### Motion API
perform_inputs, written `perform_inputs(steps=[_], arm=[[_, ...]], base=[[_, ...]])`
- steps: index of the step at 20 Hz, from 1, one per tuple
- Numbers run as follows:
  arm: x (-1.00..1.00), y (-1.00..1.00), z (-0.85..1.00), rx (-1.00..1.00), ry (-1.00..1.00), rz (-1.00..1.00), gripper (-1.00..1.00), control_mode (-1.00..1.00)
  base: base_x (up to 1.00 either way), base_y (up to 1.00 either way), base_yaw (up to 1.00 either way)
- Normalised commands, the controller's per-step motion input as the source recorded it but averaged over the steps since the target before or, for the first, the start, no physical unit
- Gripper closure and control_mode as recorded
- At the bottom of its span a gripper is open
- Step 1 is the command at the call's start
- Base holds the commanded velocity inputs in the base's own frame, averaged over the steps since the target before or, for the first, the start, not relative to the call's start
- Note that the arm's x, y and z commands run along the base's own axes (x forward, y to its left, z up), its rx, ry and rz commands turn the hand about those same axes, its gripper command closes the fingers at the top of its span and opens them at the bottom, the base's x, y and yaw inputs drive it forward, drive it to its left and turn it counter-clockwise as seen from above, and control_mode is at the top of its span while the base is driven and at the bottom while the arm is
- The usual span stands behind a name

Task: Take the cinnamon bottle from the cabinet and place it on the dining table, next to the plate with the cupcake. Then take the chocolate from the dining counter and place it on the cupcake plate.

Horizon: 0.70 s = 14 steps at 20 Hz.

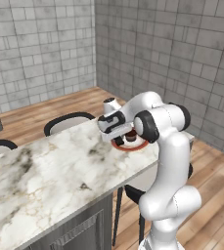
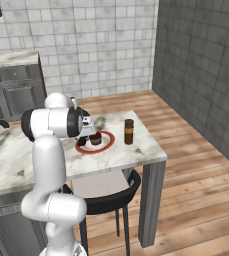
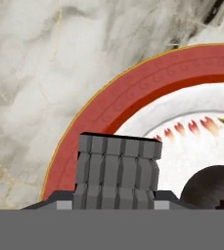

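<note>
The red-rimmed plate (image 3: 108, 107) lies on the dining table (image 1: 45, 171) near its far end. The dark cupcake (image 3: 212, 188) sits on its white centre. My gripper (image 3: 114, 199) hangs low over the plate's left side, shut on the chocolate (image 3: 118, 168), a ridged grey-dark block standing up between the finger tips beside the cupcake. From the base, the hand (image 1: 117, 139) covers the plate's (image 1: 133, 146) left part, with the cupcake (image 1: 131, 137) just right of it. The brown cinnamon bottle (image 2: 129, 131) stands upright on the table right of the plate (image 2: 106, 145).
Black-backed chairs stand at the table's far side (image 1: 67, 121) and under its near edge (image 2: 111, 196). The table's end edge (image 2: 151, 157) is close beyond the bottle. A kitchen counter with grey drawers (image 2: 13, 75) lines the back wall.
</note>
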Motion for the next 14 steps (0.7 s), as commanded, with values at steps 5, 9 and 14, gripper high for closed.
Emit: perform_inputs(steps=[5, 9, 14], arm=[[0.03, 0.00, -0.09, 0.00, 0.00, 0.00, -1.00, -1.00], [0.00, -0.02, 0.00, 0.00, 0.00, 0.00, -1.00, -1.00], [-0.07, -0.11, 0.03, 0.00, 0.00, 0.00, -1.00, -1.00]], base=[[0.00, 0.00, 0.00], [0.00, 0.00, 0.00], [0.00, 0.00, 0.00]])
